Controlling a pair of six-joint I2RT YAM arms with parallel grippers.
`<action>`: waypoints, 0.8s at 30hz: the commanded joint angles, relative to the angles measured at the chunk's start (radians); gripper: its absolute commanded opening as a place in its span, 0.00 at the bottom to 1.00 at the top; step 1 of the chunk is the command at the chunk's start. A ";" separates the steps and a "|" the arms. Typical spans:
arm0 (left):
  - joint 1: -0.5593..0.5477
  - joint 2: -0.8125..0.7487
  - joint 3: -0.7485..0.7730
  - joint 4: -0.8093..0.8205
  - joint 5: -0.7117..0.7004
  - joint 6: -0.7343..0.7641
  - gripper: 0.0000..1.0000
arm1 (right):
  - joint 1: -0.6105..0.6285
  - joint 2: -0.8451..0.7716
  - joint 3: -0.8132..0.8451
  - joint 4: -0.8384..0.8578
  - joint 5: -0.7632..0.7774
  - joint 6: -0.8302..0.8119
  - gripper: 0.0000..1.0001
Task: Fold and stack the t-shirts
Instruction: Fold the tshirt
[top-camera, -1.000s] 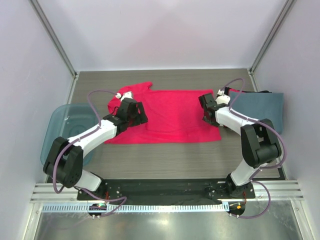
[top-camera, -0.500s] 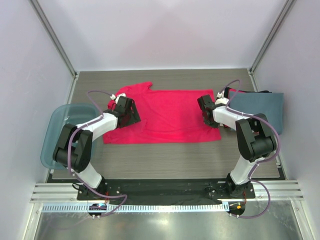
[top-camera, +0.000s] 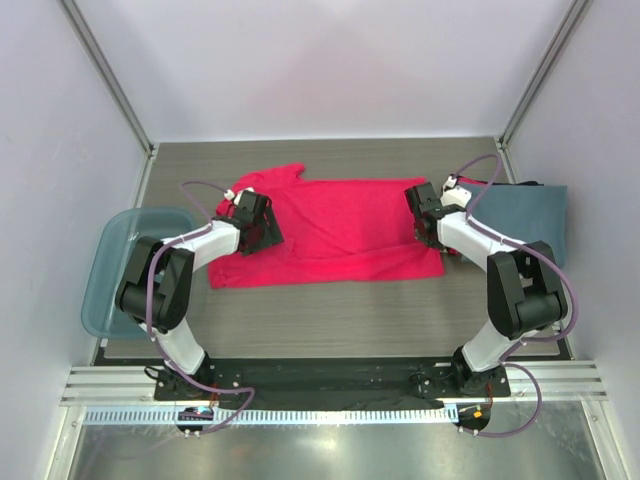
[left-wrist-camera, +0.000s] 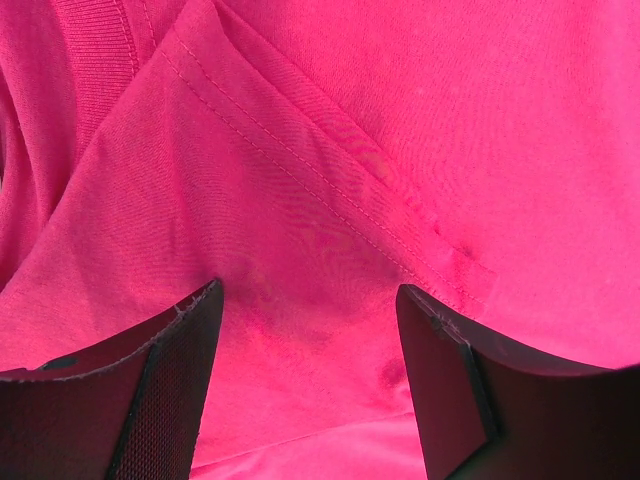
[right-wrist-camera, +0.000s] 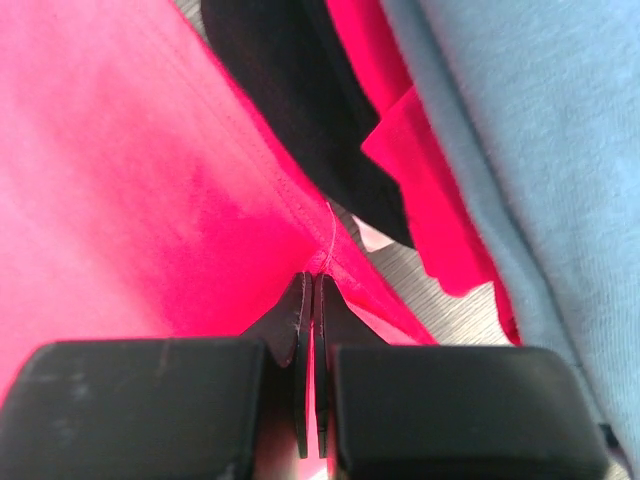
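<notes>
Far left, at the bench edge: translucent blue bin (top-camera: 108, 268), almost touching the cloth.

Bench (top-camera: 330, 315): grey wood-grain top; both arms reach in from the near edge.

Left claw (left-wrist-camera: 310, 300): jaws stand wide, nothing between them. It points down over the left end of the pink-red t-shirt (top-camera: 340, 235), near the neck and sleeve. The wrist view shows a stitched seam running diagonally across the fabric between the two fingers, with a ribbed band at upper left. Whether the fingertips touch the cloth: cannot tell.

Pink-red t-shirt: spread roughly flat across the middle of the bench, long axis left to right, one sleeve sticking out toward the far left corner, and the near edge fairly straight.

Right claw (right-wrist-camera: 312, 290): jaws pressed together, pinching the stitched right-hand edge of the pink-red t-shirt at the tips. Pink cloth shows in the slit between the fingers, and a loose thread stands up from the hem there.

Just right of that pinch, from the wrist view: a black t-shirt (right-wrist-camera: 290, 90) as a folded edge, then a red t-shirt (right-wrist-camera: 425, 180) as a folded edge, with bare bench between them and the hem.

Far right: blue-grey t-shirt (top-camera: 525, 220), folded, lying on top of the red and black edges
</notes>
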 joint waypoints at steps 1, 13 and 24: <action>0.011 0.030 -0.003 -0.031 -0.013 -0.001 0.72 | -0.019 -0.017 0.021 -0.006 0.054 -0.006 0.03; 0.011 -0.051 -0.036 -0.018 -0.026 0.019 0.73 | -0.037 -0.039 0.029 0.040 -0.003 -0.055 0.43; 0.008 -0.345 -0.099 0.041 -0.068 -0.035 0.98 | -0.037 0.016 0.228 0.147 -0.149 -0.228 0.40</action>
